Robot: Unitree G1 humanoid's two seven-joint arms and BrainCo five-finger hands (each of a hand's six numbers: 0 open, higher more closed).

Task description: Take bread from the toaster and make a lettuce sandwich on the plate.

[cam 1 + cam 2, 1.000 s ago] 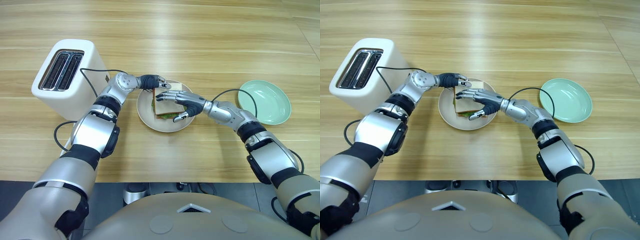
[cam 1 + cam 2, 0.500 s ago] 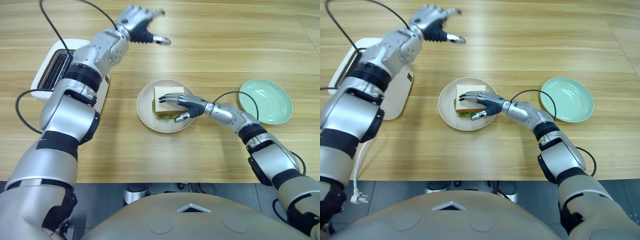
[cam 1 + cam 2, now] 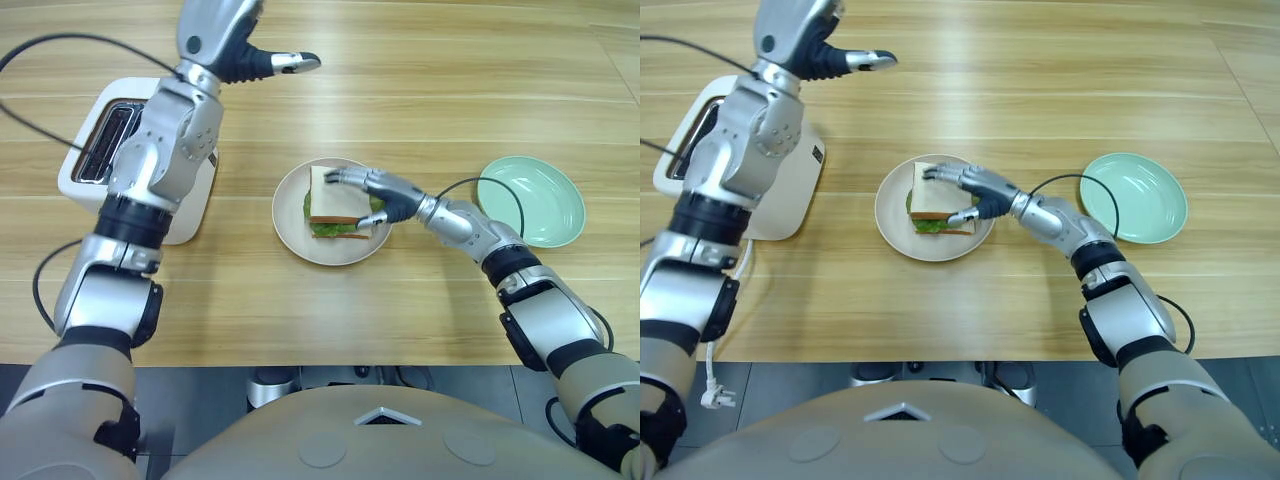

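Observation:
A sandwich [image 3: 335, 200] of two bread slices with green lettuce [image 3: 325, 228] between them lies on the beige plate [image 3: 300, 238] at the table's middle. My right hand [image 3: 385, 195] rests at its right edge, fingers extended over the top slice and thumb against the near side. Raised high above the table's far left, my left hand [image 3: 255, 58] holds nothing, its thumb stretched out to the right. The white toaster [image 3: 95, 160] stands at the left, partly hidden behind my left arm; its slots look dark.
A pale green plate [image 3: 530, 205] sits to the right of the sandwich plate. The toaster's cord and plug [image 3: 715, 392] hang over the table's front edge at the left. Bare wood stretches across the far half of the table.
My left hand left the plate and rose high above the toaster. My right hand shifted slightly to the right and away from me, its fingers still extended over the sandwich.

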